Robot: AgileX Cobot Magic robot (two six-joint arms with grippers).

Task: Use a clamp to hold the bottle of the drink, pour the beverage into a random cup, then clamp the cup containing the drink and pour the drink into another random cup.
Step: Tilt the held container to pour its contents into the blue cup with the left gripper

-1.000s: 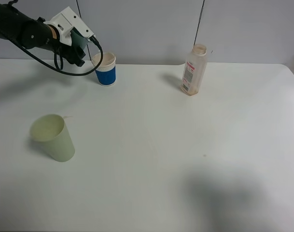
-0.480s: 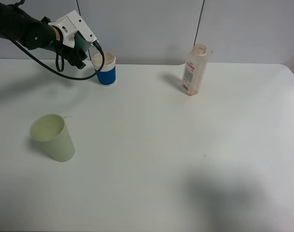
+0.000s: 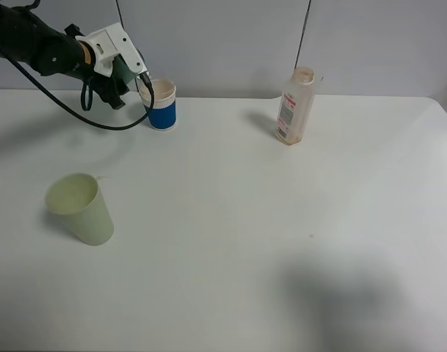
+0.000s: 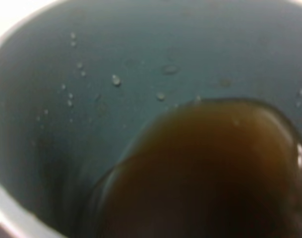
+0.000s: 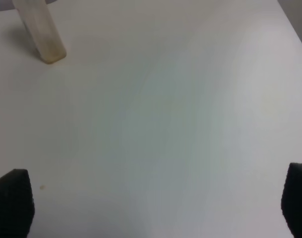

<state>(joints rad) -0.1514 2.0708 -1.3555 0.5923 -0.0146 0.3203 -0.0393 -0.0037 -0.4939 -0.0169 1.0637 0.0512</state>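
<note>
Left wrist all teal cup [image 4: 66, 124], left fingers pinching it hidden, right fingers [image 5: 12, 203] spread

On the table [image 3: 230, 220], the paper cup [image 3: 162, 106] stands far back, left of the middle. The bottle [image 3: 295, 110] stands upright well apart to its right, equally far back. The tumbler [image 3: 128, 73] is tilted in the left gripper [image 3: 122, 79], just left of the paper cup's rim, with the drink [image 4: 205, 168] pooled inside it. A third cup [image 3: 82, 209] stands nearer the front, at the left.
</note>
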